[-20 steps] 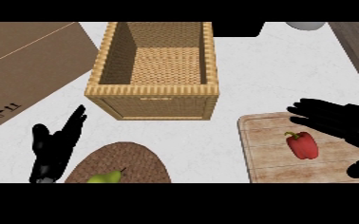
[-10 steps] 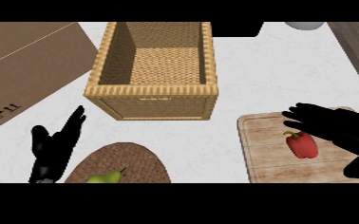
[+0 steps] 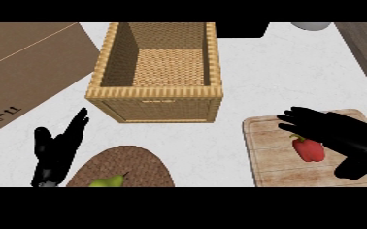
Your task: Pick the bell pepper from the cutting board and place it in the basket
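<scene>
Pepper first: the small red bell pepper with a green stem (image 3: 308, 148) lies on the pale wooden cutting board (image 3: 269, 145) at the surface's right edge, near the front, so the lift has not happened and nothing of the task is yet finished. The black right hand (image 3: 331, 130) hangs over the pepper's top and right side, its fingers spread and reaching leftward past the stem, its thumb down at the pepper's right; the fingers are apart and not curled round the fruit, and whether any of them touches it cannot be told from this view. My judgement is that the grasp is the step in hand: the hand has to close on the pepper, raise it off the board, carry it toward the back left and let it go. The goal, a deep rectangular woven wicker basket (image 3: 158, 99), stands well apart from the board toward the middle of the surface's far side, and its woven floor holds nothing that shows. At the front left corner the black left hand (image 3: 58, 151) rests with straight fingers pointing up, holding nothing. Just beside it lies a round brown woven mat (image 3: 140, 162) with a green pear (image 3: 108, 182) at the front edge. A brown cardboard sheet (image 3: 39, 63) covers the far left corner.
</scene>
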